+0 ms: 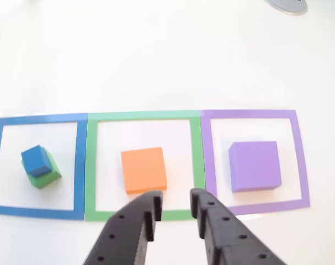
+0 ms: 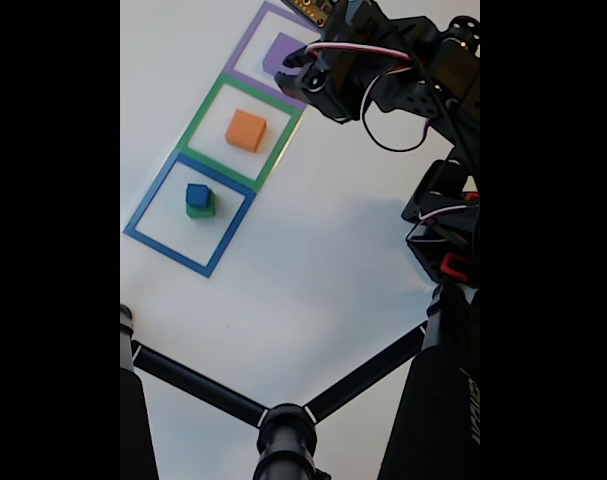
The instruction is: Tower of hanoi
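Tower of hanoi blocks spread out: orange block (image 1: 144, 169) just ahead of gripper (image 1: 175, 203), purple block (image 1: 255, 166) ahead-right, blue cube (image 1: 36, 160) on green block (image 1: 45, 174) far left; fingers apart, empty; roughly midway, restacking left.

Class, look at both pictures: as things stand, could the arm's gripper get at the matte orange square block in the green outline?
Probably yes. The open gripper hangs just short of the matte orange square block, which lies alone inside the flat green square outline, with nothing on top and nothing between them.
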### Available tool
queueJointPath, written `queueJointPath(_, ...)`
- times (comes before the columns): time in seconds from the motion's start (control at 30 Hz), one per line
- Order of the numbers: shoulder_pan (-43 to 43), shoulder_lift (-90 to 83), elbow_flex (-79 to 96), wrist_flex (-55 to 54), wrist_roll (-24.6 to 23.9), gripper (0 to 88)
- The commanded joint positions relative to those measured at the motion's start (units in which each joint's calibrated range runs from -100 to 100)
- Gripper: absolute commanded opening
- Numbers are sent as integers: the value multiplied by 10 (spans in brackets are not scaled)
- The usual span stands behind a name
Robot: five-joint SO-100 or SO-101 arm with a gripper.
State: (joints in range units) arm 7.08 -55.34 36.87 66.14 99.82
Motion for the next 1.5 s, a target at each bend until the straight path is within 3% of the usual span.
queueJointPath(0.0,-16,-22,-162,177,2,19)
queueJointPath(0.23,-78,-21,-302,323,2,18)
queueJointPath(0.6,-164,-51,-255,326,2,55)
queueJointPath(0.8,-197,-84,-154,245,2,205)
queueJointPath(1.0,-198,-96,-4,89,2,322)
queueJointPath(1.27,-185,-82,179,-152,2,387)
queueJointPath(1.47,-201,-46,195,-206,2,406)
